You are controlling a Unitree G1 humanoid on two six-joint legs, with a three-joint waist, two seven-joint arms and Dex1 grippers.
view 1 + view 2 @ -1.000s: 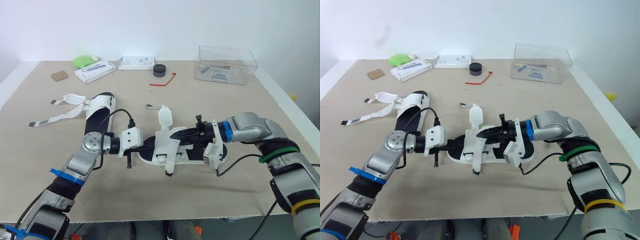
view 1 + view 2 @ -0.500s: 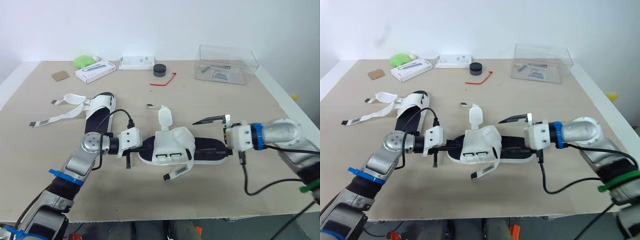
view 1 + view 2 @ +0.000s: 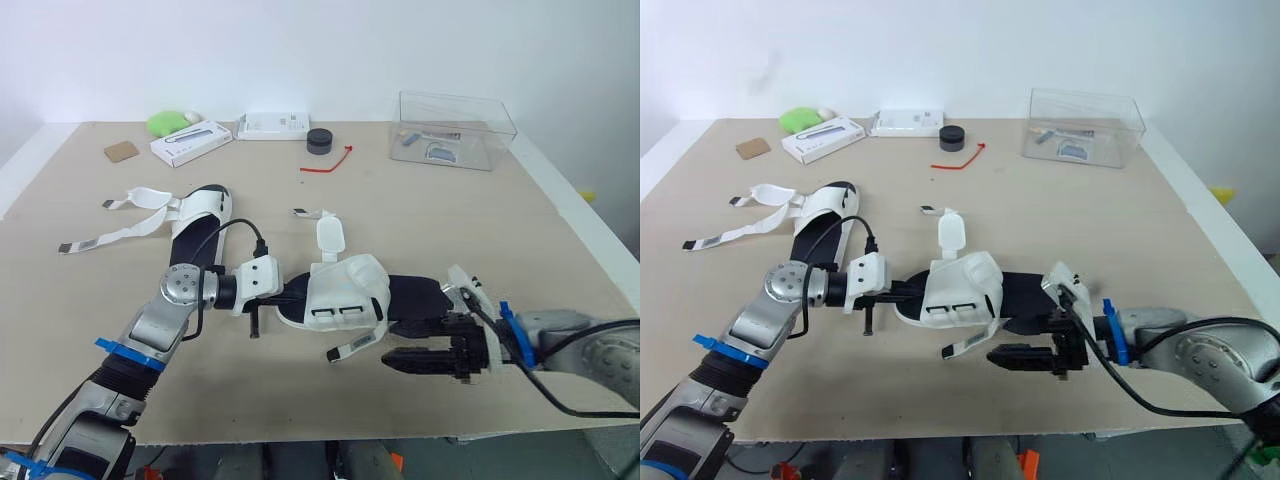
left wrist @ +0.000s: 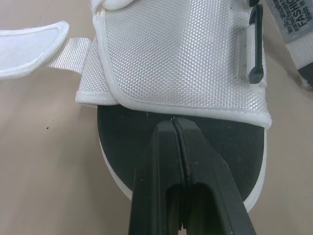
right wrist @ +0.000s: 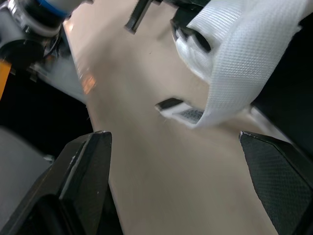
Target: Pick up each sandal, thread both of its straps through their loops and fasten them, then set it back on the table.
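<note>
- We count 2 sandals on a beige table (image 3: 420, 215); white wall behind.
- Near sandal (image 3: 345, 292): table centre, long axis L–R, one rounded end toward left gripper (image 4: 174, 121).
- Left gripper: clenched, tips over the insole at the edge of the wide strap.
- Right gripper (image 5: 171, 142): released, spread wide, at the sandal's other end.
- 2nd sandal (image 3: 198, 222): far left, axis front–back, straps lying open.
</note>
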